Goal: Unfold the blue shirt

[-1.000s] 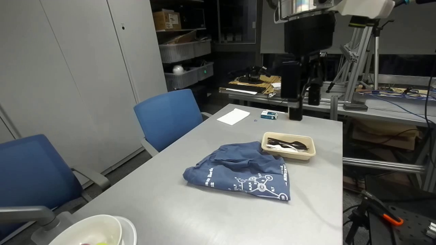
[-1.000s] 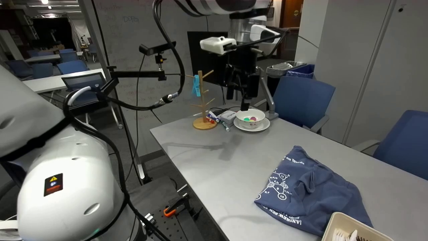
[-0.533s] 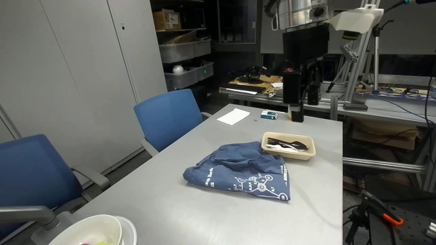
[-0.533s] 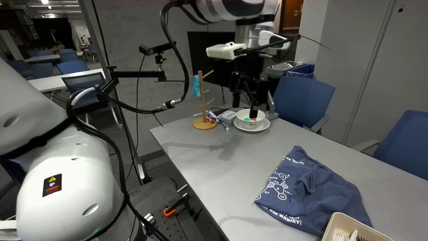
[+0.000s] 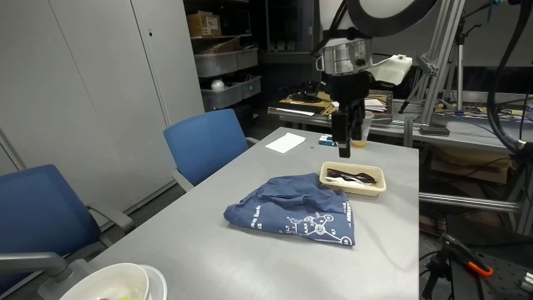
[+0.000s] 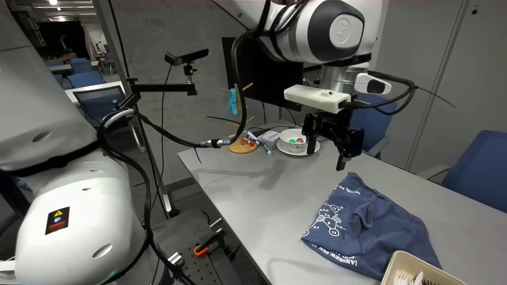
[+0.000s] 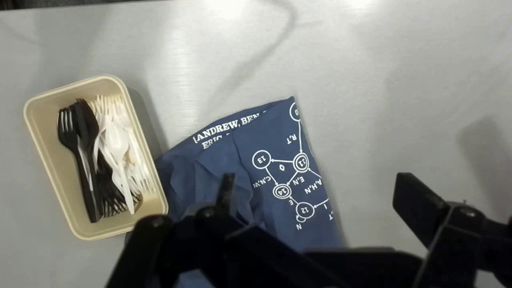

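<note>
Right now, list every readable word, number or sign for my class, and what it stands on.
"{ANDREW, BEN": blue shirt
"ERIC": blue shirt, partly hidden
"on Words": blue shirt
Circled "11", "12", "13", "14": blue shirt
"R,T", "C,N,W", "E,N", "A,H,N", "E", "N": blue shirt
Warning triangle: sticker on robot arm
Too faint, small or blurred: other shirt print, whiteboard, grey box, blue carton

Room type: robotics lab
Robot arm (image 6: 71, 190): overhanging one long tabletop (image 6: 245, 198) edge
Office chairs (image 5: 206, 146): blue, along opposite long edge
Whiteboard (image 6: 190, 113): handwritten, beyond a short edge
</note>
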You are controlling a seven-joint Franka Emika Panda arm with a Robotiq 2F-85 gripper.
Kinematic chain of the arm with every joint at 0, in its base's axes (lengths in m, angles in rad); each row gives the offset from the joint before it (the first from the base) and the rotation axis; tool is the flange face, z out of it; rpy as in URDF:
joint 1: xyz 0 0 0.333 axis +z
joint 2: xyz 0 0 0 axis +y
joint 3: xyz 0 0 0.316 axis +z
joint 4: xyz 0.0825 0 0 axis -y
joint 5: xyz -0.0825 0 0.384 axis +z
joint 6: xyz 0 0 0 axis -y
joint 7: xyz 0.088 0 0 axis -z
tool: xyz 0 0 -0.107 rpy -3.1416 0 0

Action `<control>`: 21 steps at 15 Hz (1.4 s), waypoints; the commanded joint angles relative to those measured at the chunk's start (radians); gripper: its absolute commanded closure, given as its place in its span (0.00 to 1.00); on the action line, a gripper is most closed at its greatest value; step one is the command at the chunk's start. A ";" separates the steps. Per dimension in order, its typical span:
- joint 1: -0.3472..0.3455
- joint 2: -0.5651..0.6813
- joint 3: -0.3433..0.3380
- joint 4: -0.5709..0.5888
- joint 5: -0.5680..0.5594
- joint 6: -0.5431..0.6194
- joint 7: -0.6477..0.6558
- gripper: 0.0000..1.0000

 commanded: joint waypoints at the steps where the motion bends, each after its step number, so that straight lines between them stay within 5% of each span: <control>1: -0.007 0.012 0.007 0.010 0.001 0.000 -0.002 0.00; 5: -0.012 0.056 0.012 0.021 -0.055 0.017 0.026 0.00; 15: -0.006 0.390 -0.012 0.069 -0.294 0.445 0.017 0.00; 21: 0.007 0.452 -0.039 0.078 -0.324 0.471 0.058 0.00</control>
